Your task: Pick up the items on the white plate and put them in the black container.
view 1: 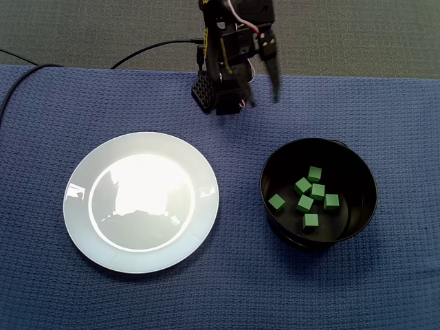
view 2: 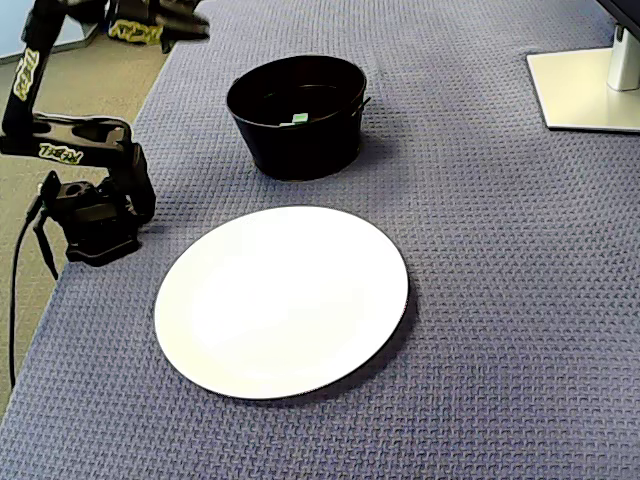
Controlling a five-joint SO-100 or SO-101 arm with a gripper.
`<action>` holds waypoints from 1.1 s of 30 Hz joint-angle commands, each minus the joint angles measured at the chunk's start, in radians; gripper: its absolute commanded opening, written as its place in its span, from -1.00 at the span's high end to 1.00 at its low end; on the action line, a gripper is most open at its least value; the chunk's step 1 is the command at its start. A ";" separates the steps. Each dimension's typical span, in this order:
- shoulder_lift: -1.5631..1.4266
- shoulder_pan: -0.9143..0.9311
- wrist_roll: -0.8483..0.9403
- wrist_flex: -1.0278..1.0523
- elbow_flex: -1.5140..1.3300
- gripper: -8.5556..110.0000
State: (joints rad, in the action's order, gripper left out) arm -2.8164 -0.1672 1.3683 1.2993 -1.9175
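The arm (view 1: pixel 223 69) stands at the far edge of the blue cloth (view 1: pixel 55 103), folded up over its base. In one fixed view its gripper (view 1: pixel 265 93) points down-picture towards the bowl (view 1: pixel 364 172), hanging above the cloth and well apart from the bowl's rim. In the other fixed view the lower link rises along the left edge and the gripper (view 2: pixel 175 25) lies about level at the top, its tip short of the bowl (view 2: pixel 300 145). Whether the fingers stand wide or closed I cannot tell; nothing shows between them.

Several green cubes (view 1: pixel 305 203) lie loose on the bowl's floor, some touching. In the side view one cube (view 2: pixel 299 118) shows over the rim. The white plate (view 1: pixel 75 199) sits just beside the bowl on the cloth, its face showing only glare. A monitor foot (view 2: pixel 585 85) stands at the cloth's far right corner.
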 commanded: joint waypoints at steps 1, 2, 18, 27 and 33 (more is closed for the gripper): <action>-0.238 0.054 0.132 -0.097 -0.383 0.85; -0.276 0.060 0.150 -0.098 -0.465 0.85; -0.360 0.175 0.402 0.107 -1.080 0.85; -0.360 0.164 0.138 0.232 -1.080 0.76; -0.360 0.164 0.138 0.233 -1.078 0.75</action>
State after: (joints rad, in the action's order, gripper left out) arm -3.1861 -0.0031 1.5048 1.3530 -2.9851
